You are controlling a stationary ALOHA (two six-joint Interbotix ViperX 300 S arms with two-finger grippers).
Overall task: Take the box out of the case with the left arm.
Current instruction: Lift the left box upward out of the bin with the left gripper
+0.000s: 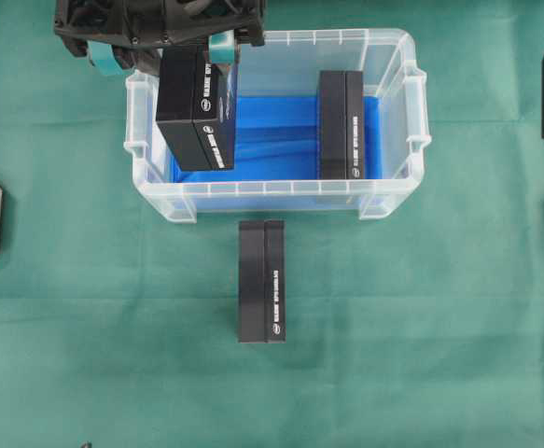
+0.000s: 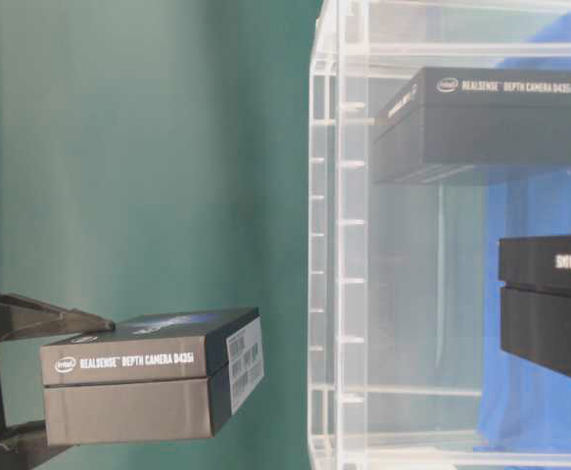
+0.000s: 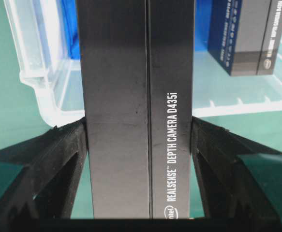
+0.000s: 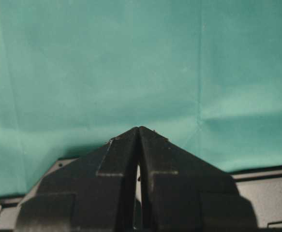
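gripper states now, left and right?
Left gripper: shut on a black box, lifted above the case.
Right gripper: shut, holding nothing.

Black box (image 1: 195, 107) with white lettering, clear case (image 1: 395, 121) with bright blue bottom, green cloth (image 1: 421, 327)

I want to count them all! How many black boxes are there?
3. One box is held by the left fingers over the case, one box stands inside, one box lies on the cloth.
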